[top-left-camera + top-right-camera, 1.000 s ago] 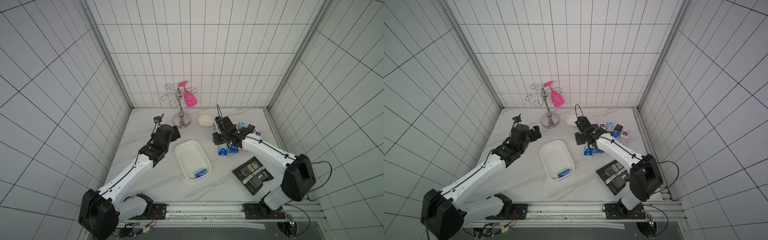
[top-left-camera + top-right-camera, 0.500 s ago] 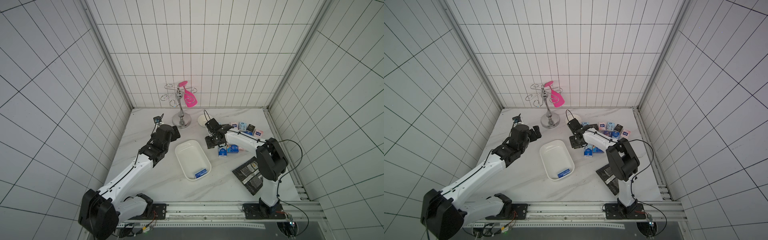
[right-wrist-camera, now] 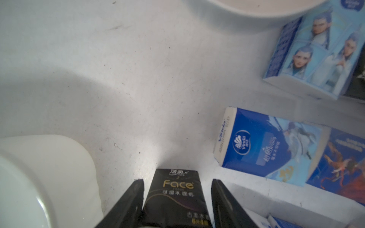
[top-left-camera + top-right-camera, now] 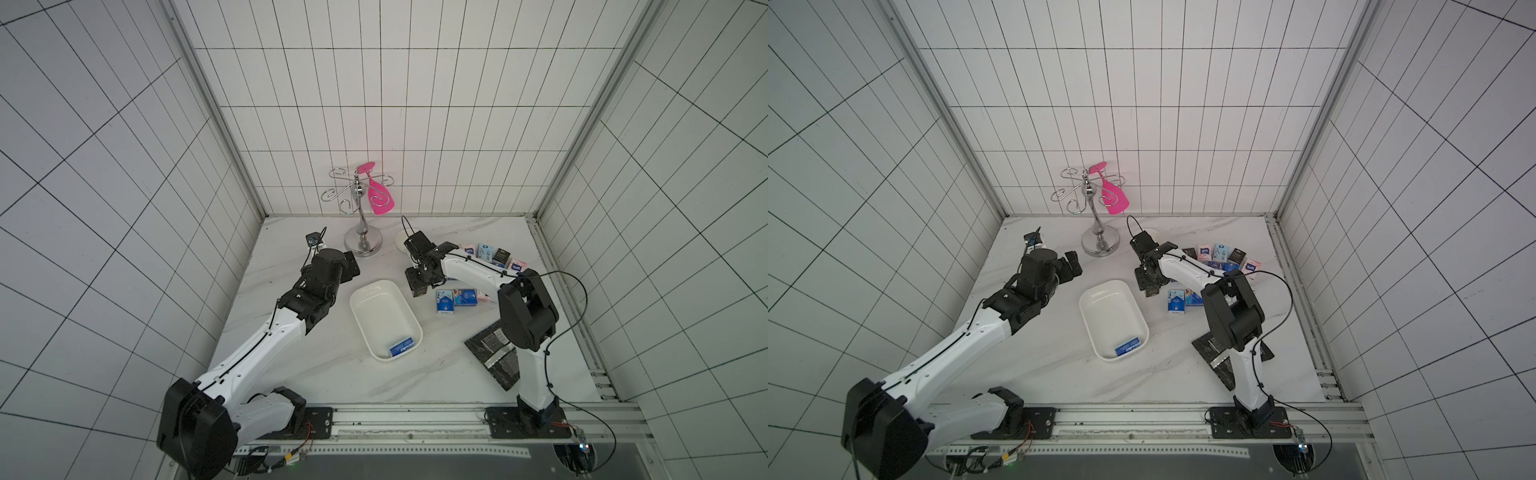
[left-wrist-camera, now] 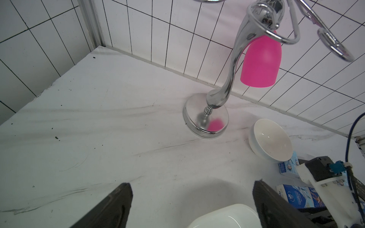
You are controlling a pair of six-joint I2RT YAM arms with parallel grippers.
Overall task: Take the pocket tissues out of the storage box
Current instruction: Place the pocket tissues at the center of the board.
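Observation:
The storage box [image 4: 380,316] [image 4: 1111,311] is a shallow white tray at mid-table; its corner shows in the left wrist view [image 5: 227,217]. One blue packet of pocket tissues [image 4: 402,346] [image 4: 1127,346] lies in its near end. My right gripper [image 4: 417,286] [image 3: 177,180] stands open just right of the box's far end. A black "Face" packet [image 3: 175,197] lies on the table between its fingers, with a gap on one side. Several more packets [image 4: 455,298] [image 4: 494,255] lie on the table to the right. My left gripper [image 4: 351,266] [image 5: 192,183] is wide open and empty, left of the box.
A chrome stand [image 4: 363,243] [image 5: 206,118] with a pink cup [image 5: 260,63] rises at the back. A small white bowl [image 4: 401,241] [image 5: 270,142] sits beside it. Black-and-silver foil pouches [image 4: 492,353] lie at the front right, partly under the right arm.
My right gripper has shifted left toward the box's far end, its elbow folding up. Its jaws have widened around the black packet. The left arm has not moved.

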